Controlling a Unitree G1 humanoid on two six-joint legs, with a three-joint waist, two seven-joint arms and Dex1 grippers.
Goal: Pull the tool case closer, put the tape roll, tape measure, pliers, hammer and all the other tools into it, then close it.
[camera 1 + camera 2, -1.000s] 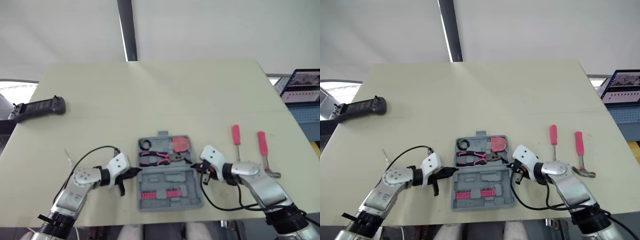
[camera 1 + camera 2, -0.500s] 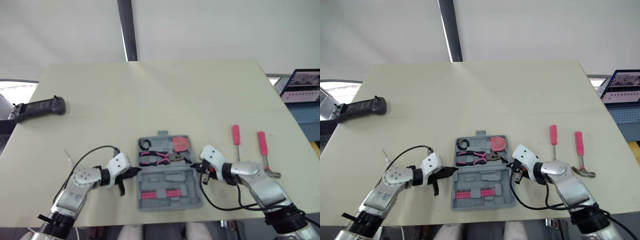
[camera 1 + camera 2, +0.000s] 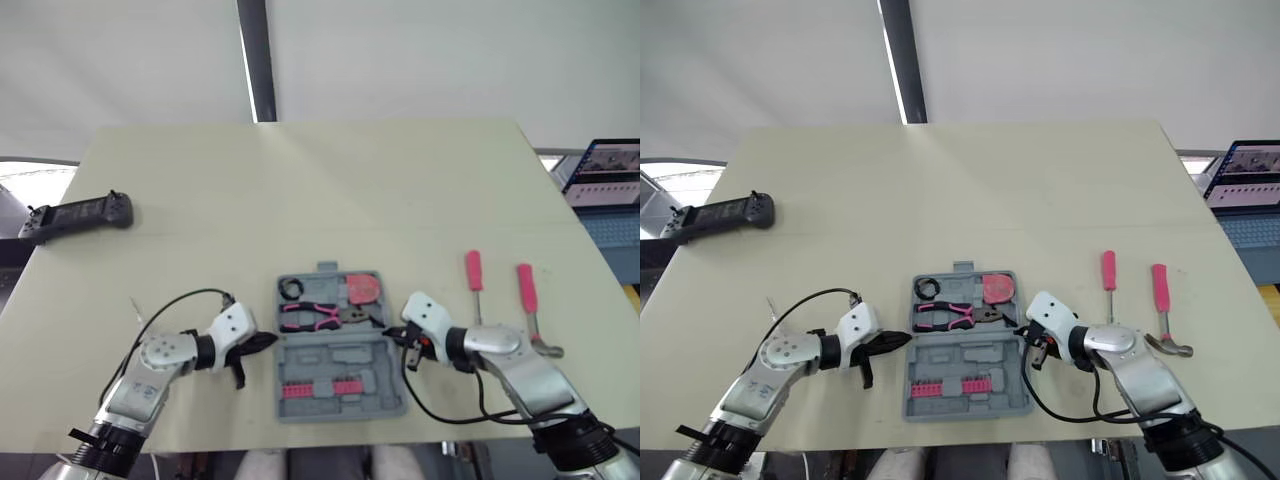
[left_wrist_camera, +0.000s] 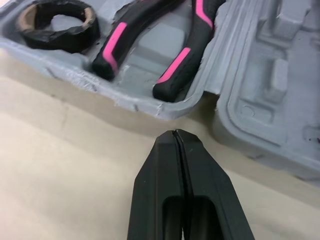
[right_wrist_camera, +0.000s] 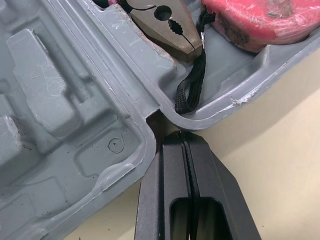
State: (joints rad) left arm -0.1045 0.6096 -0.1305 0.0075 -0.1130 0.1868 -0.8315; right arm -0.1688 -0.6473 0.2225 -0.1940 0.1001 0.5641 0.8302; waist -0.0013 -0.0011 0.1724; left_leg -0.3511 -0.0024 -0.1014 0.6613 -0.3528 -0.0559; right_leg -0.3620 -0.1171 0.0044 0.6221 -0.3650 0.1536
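The grey tool case (image 3: 340, 400) lies open near the table's front edge. Its far half holds the black tape roll (image 3: 290, 290), the pink-handled pliers (image 3: 312, 317) and the red tape measure (image 3: 362, 289); a pink bit strip (image 3: 320, 388) sits in the near half. My left gripper (image 3: 270, 341) is shut, its tip just off the case's left side at the hinge (image 4: 200, 107). My right gripper (image 3: 394, 333) is shut, with its tip at the hinge notch (image 5: 152, 117) on the right side. A pink-handled screwdriver (image 3: 473, 272) and hammer (image 3: 526, 290) lie on the table to the right.
A black controller (image 3: 75, 214) lies at the table's left edge. A laptop (image 3: 603, 172) stands beyond the right edge. A dark post (image 3: 252, 60) rises behind the table. The tape measure's black strap (image 5: 192, 80) lies beside the tip of the pliers' jaws.
My left gripper has drawn back slightly to the left, away from the case's side. The right gripper and the case have stayed put.
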